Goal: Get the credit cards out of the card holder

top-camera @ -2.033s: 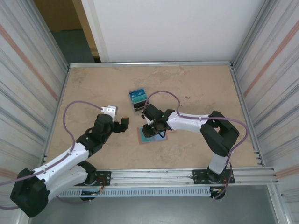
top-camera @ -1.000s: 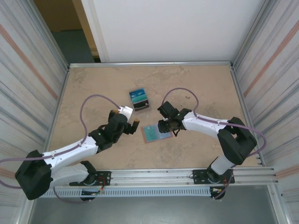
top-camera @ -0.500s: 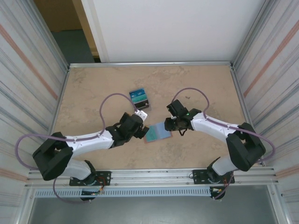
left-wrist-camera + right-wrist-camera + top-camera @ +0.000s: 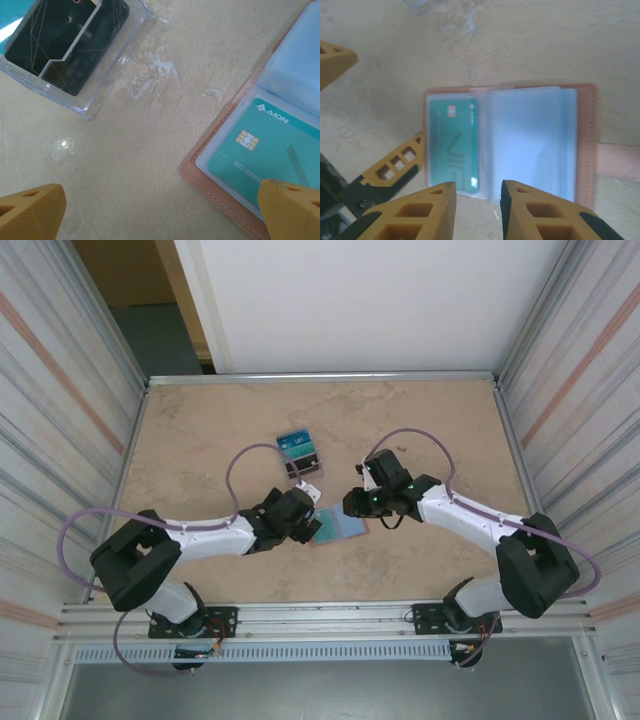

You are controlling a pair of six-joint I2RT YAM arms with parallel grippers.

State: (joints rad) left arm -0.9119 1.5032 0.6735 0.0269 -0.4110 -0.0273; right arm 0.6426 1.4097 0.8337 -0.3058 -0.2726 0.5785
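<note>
Fingers of the left gripper [image 4: 160, 212] stand wide apart in its wrist view, one orange tip in the lower left corner and the other in the lower right. The second tip overlaps the near edge of the card holder [image 4: 205, 181]; we cannot tell whether it touches. Fingers of the right gripper [image 4: 478, 192] sit at the bottom of its own frame with only a narrow gap between them, holding nothing.

The salmon-pink holder lies open and flat at the centre of the table [image 4: 200, 430], between the two grippers in the overhead view. We count one teal credit card [image 4: 260, 150] in a clear pocket on the left half as the right wrist camera sees it. It bears a gold chip, the word "AION" beside a small white mark, and a line beginning "NO 8888", the rest cut off by the finger. The other pockets read pale blue, and we cannot tell what they hold. A pink tab [image 4: 617, 162] juts from the holder at the right edge of that frame.

At the upper left of the left wrist frame, apart from the holder, stands a clear stand [image 4: 107, 82] with one black card [image 4: 65, 40] in it. Overhead, blue-teal faces show at its far side, their number unclear. Two purple cables [image 4: 405, 431] loop above the arms.
</note>
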